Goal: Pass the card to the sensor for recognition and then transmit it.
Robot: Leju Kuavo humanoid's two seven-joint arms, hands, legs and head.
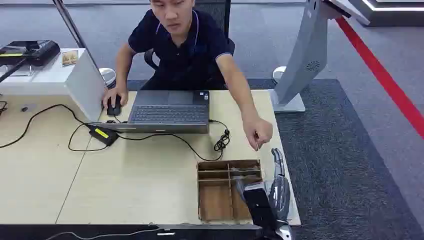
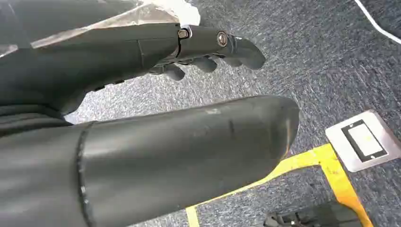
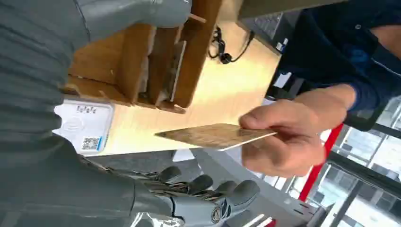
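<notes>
Looking at the card [image 3: 215,136] first: thin, tan/gold face with a speckled pattern, pale edge, held roughly upright. I see it pinched in the person's hand [image 3: 283,137], just beside my right hand [image 3: 208,198] but not touching it. My right hand's fingers are extended and apart, nothing in them. In the head view that hand [image 1: 278,172] sits at the table's 5 o'clock corner, fingers pointing to 12, with the person's hand [image 1: 258,131] directly at its 12 o'clock; the card there is too thin to make out.

Left hand [image 2: 208,52] hangs over grey carpet, fingers loosely curled, holding nothing.

Surface: light wood table [image 1: 140,180]. Wooden divided tray [image 1: 216,192] at 5 o'clock, touching my right hand's side. White sensor pad with QR code [image 3: 85,127] lies just beside the tray. Open laptop [image 1: 169,112] at 12 o'clock, black cable looping in front of it, mouse [image 1: 114,107] under the person's other hand. White box [image 1: 55,80] at 10 o'clock.

Room: grey carpet, red floor stripe [image 1: 385,80] at 2 o'clock, grey kiosk stand [image 1: 305,55] at 1 o'clock.
</notes>
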